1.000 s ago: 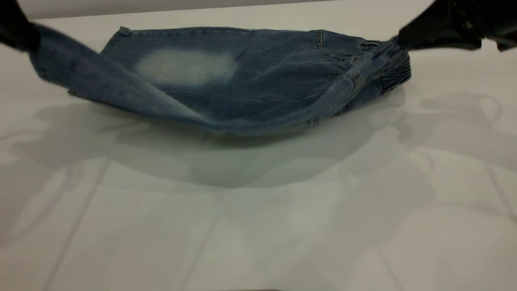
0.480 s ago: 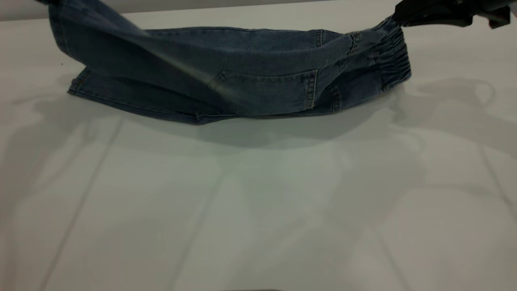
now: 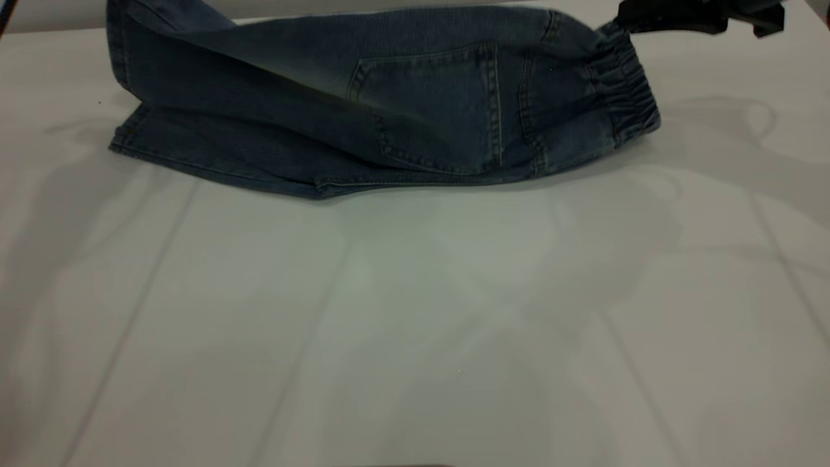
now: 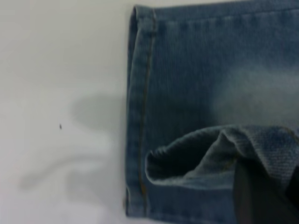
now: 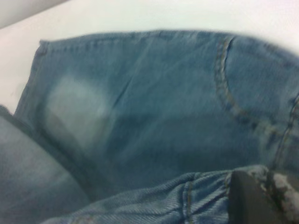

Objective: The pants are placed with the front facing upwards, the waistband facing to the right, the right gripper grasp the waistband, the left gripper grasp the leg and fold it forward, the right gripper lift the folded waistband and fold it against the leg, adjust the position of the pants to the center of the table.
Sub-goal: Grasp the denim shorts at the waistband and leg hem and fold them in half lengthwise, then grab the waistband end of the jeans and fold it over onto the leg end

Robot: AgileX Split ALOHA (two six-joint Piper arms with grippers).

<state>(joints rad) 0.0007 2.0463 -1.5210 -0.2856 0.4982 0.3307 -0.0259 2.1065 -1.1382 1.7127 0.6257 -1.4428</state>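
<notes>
the left gripper [image 4: 266, 196] shows only in its own wrist view, as a dark finger with a bunched fold of the pants' leg hem pinched against it; its jaws are closed on that denim. in the exterior view this gripper lies past the upper left corner, and the leg cloth rises toward it from the bench [image 3: 389, 337]. beyond those jaws the other leg lies flat on the white surface, hem stitching plain, with a pale faded patch on it.

the pants [image 3: 363, 110] stretch across the far half of the bench, the near layer lifted and held up like a curtain, back pocket facing the exterior camera, while the lower layer rests on the bench with its fold line along the near edge.

at the right end, the waistband [image 3: 626, 84] is gathered and ruffled, its upper corner drawn up into the right gripper [image 3: 655, 19]. those jaws are clamped on the waistband, hanging well above the bench's far right. in the right wrist view, denim sits pinched at the gripper's finger, with the flat leg and pocket seam spread beyond the jaws.
</notes>
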